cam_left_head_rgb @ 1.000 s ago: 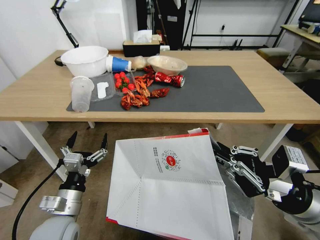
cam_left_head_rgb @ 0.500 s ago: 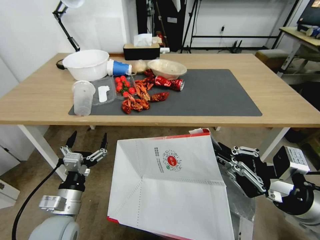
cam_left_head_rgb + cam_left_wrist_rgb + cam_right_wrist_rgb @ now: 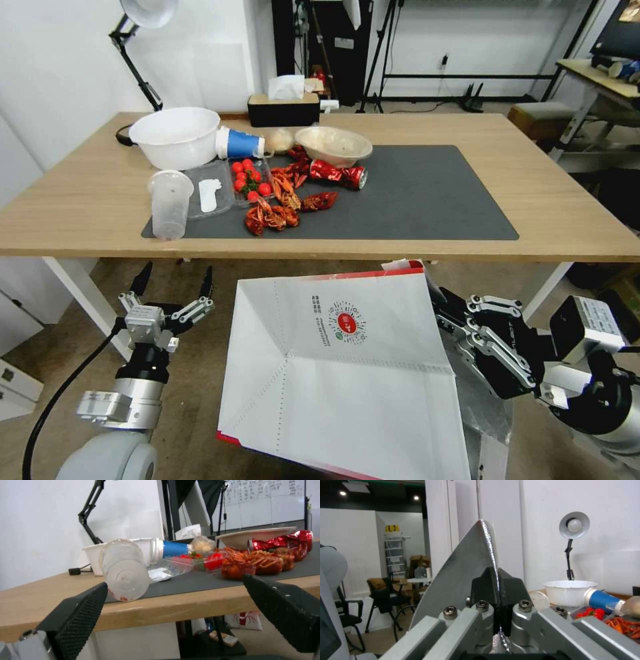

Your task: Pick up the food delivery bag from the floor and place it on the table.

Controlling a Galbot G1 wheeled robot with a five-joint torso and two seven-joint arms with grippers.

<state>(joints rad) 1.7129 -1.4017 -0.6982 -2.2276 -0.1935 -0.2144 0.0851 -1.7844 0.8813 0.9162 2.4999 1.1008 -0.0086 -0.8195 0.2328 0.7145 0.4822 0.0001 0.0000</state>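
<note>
The food delivery bag [image 3: 347,373] hung in front of the bench [image 3: 553,200], below its near edge and off the floor [image 3: 193,400]. Its broad face was smooth white paper, creased into flat folded panels with dotted seam lines, a small round red logo printed toward the edge nearest the bench, and a thin red strip along that edge. Crinkled silver foil lining showed at the bag's right side, where the right pincer [image 3: 445,319] clenched it. In the right wrist view the black fingers [image 3: 486,585] were pressed together on a thin, shiny foil edge of the bag [image 3: 466,562] that rose to a point. The bag's lower right corner was cut off by the frame, and its handles could not be made out.

The left pincer [image 3: 175,287] sat left of the bag, apart from it, released, its two black ribbed fingertips [image 3: 143,279] spread wide and pointing toward the bench. The left wrist view showed their dimpled rubber pads [image 3: 81,615] framing the bench edge [image 3: 160,607].

The bench was pale wood grain on white legs, carrying a matte dark grey mat [image 3: 427,193]. On the mat's left part, beyond the bag, lay a clear plastic cup [image 3: 170,203], a round white bowl [image 3: 175,137], cherry tomatoes [image 3: 250,177] and glossy red crayfish shells [image 3: 283,200].
</note>
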